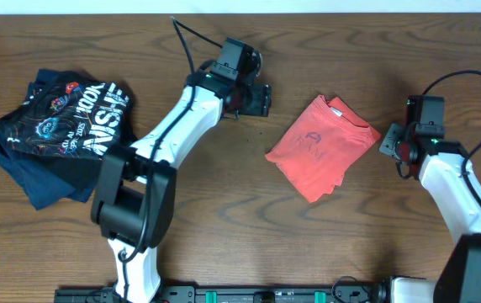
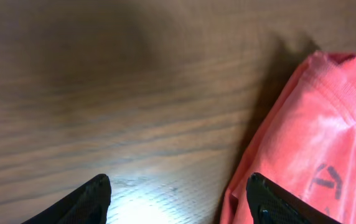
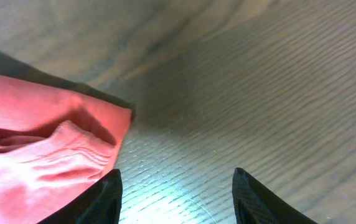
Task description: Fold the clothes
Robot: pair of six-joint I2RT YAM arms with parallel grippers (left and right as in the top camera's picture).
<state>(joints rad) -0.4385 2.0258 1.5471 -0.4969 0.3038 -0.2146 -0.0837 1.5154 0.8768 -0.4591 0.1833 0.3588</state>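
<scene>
Overhead: a folded red-orange cotton T-shirt (image 1: 323,147) lies on the brown wooden table (image 1: 224,219) between both arms, with a heap of dark printed garments (image 1: 60,126) far left.

Left wrist: the left fingers (image 2: 84,202) stand apart and empty over bare table, the T-shirt just to their right.

Right wrist: the right fingers (image 3: 259,199) are spread and empty, the T-shirt at left.

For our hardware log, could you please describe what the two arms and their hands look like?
The left arm and right arm have white shells with black joints. The left hand and right hand are black with dark, tapered fingers. A thin black cable loops off each wrist.
</scene>
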